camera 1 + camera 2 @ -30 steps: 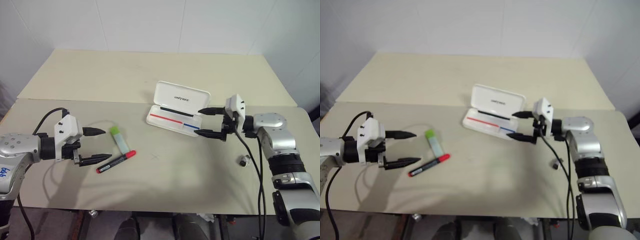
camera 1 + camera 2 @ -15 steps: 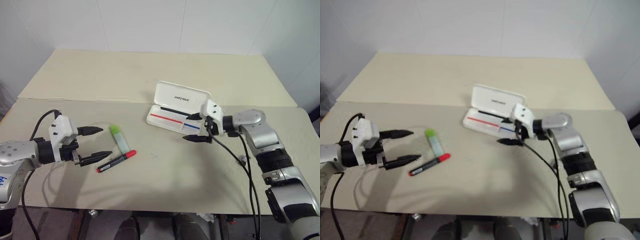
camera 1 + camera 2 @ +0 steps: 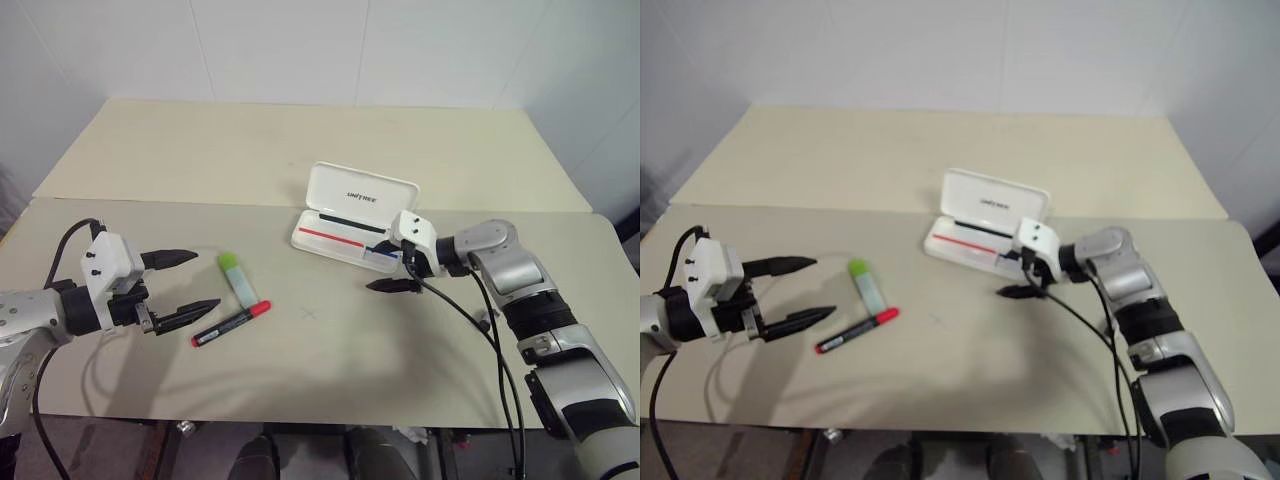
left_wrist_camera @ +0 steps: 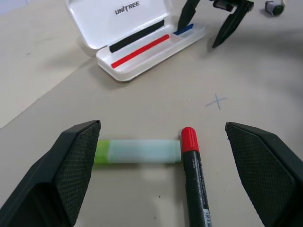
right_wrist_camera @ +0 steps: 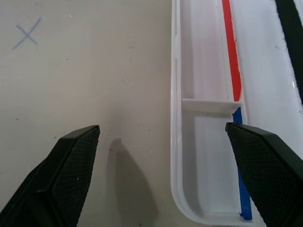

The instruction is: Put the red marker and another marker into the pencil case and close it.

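A: Status of the L end effector point(image 3: 188, 283)?

B: Fingers are standing wide apart, nothing held. It is hovering just beside the two markers on the surface point(image 3: 330, 340). The red marker point(image 3: 231, 323) is lying flat, cap toward the case. The green marker point(image 3: 240, 279) is lying just beyond it, the two almost touching at the red cap.

A: And the R end effector point(image 3: 385, 259)?

B: Also spread apart, empty. It is sitting at the near R end of the case point(image 3: 352, 214), one finger over the tray, the other outside on the surface. The case is lying open, lid up, tray empty.

A: Procedure for the step in hand?

B: Judgement: L side is waiting to pick. Recommend: approach the red marker mid-barrel, fingers straddling it across its width, not along it. Keep clear of the green one, since a nudge could roll it. Close only once both pads are bracketing the barrel. R side can be steadying the case, but must leave the tray free for the drop.
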Tool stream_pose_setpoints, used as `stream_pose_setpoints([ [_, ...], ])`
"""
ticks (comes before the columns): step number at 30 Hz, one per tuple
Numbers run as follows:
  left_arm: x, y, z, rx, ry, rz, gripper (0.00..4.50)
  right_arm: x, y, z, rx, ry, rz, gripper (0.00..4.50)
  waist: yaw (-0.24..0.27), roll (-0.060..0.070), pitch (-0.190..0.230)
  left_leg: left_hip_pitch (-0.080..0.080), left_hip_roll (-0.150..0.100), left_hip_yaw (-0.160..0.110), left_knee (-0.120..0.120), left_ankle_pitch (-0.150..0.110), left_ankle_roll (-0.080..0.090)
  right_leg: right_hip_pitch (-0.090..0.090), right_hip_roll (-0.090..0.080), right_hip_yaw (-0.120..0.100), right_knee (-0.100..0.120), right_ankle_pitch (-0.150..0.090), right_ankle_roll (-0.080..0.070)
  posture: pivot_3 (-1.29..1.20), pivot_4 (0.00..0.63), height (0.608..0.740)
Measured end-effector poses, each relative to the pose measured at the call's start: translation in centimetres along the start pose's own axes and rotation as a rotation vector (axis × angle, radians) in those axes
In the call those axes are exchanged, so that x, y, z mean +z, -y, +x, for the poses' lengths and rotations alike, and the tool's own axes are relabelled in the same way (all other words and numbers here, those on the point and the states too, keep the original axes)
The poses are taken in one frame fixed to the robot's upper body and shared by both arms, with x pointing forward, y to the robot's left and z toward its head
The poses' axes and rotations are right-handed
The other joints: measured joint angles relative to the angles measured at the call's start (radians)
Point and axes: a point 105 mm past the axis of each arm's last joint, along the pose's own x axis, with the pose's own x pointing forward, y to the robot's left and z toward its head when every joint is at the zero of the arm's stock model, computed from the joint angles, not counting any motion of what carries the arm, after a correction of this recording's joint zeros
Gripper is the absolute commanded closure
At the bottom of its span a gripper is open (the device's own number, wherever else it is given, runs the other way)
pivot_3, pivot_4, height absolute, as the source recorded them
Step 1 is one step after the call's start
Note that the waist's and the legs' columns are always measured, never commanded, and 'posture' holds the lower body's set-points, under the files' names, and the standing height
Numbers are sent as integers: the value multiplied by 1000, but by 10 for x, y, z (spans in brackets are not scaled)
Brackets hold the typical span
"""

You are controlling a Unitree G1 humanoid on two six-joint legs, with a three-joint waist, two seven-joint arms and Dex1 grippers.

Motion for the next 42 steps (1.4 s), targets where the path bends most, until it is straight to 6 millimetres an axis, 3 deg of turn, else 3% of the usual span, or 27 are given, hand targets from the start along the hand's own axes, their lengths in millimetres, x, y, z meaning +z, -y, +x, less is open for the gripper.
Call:
stream_pose_setpoints([
  [9, 2, 3, 0, 16, 15, -5, 12, -2, -1, 12, 31, -59, -11, 0, -5, 0, 0, 0, 0, 0, 0, 0, 0, 0, 0, 0, 0, 0, 0, 0, 150, 740],
  [22, 4, 4, 0, 14, 25, -14, 0, 2, 10, 13, -10, -82, -33, 4469, -11, 0, 0, 0, -1, 0, 0, 0, 0, 1, 0, 0, 0, 0, 0, 0, 150, 740],
  [29, 5, 1, 4, 6, 37, -13, 0, 14, 13, 13, -33, -7, -46, 4469, -23, 0, 0, 0, 0, 0, 0, 0, 0, 0, 0, 0, 0, 0, 1, 0, 150, 740],
  [34, 8, 2, 9, -11, 52, -5, 0, 47, 10, 5, -32, 156, -111, 4469, -23, 0, 0, 0, 0, 0, -1, 0, 0, 0, 0, 0, 0, 0, 1, 0, 150, 740],
  [37, 8, 3, 11, -17, 56, -5, 0, 54, -3, -1, 15, 197, -170, 4469, -20, 0, 0, 0, 0, 0, -1, 0, 0, 0, 0, 0, -1, 0, 1, 0, 150, 740],
  [42, 7, 3, 13, -28, 57, -14, 0, 45, -29, -9, 111, 151, -252, 4469, -12, 0, 0, 0, -1, 0, 0, 0, 0, 1, -1, 0, 0, 0, 1, 0, 150, 740],
])
